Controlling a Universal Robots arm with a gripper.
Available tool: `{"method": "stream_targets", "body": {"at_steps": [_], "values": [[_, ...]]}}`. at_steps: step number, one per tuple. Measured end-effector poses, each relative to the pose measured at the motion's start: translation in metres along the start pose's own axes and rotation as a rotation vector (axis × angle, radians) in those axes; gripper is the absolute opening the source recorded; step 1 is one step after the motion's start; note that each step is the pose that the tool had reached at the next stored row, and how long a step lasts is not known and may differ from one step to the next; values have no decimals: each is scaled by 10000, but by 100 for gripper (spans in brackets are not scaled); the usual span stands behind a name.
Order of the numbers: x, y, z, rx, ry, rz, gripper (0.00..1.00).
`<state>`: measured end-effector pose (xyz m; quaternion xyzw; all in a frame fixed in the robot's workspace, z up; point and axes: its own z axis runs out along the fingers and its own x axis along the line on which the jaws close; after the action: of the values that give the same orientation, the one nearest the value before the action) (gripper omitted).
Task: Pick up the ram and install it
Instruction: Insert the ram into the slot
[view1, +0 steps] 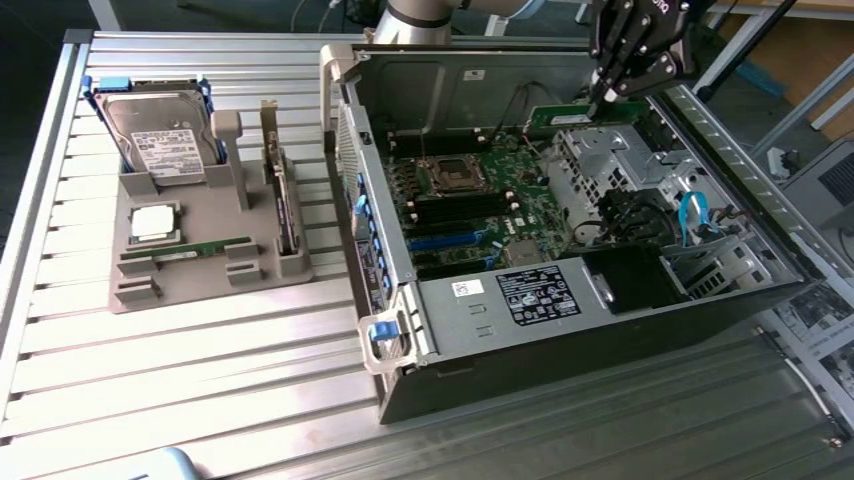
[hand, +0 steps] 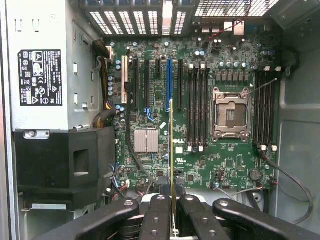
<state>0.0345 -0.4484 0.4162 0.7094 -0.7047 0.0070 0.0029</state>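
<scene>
The ram (hand: 172, 150) is showing edge-on as a thin strip, one end disappearing between the fingers (hand: 159, 220) of the pincer (hand: 173, 212). The black sticker (hand: 40, 77) on the power supply (hand: 35, 30) is printing too small to read; white lettering on the motherboard (hand: 235, 165) is seeming to read DELL. The pincer is standing narrow, clamping the ram above the motherboard in the open case (view1: 400, 300).

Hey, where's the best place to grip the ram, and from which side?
Likely the top long edge, pinching both flat faces from above, as the gripper does: the ram is a thin board standing on edge, and its lower edge must stay free for the slots.
</scene>
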Motion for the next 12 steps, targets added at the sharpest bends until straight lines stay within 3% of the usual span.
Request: {"method": "stream_targets", "body": {"at_steps": [12], "values": [[-1, 0, 54, 0, 0, 0, 13]]}}
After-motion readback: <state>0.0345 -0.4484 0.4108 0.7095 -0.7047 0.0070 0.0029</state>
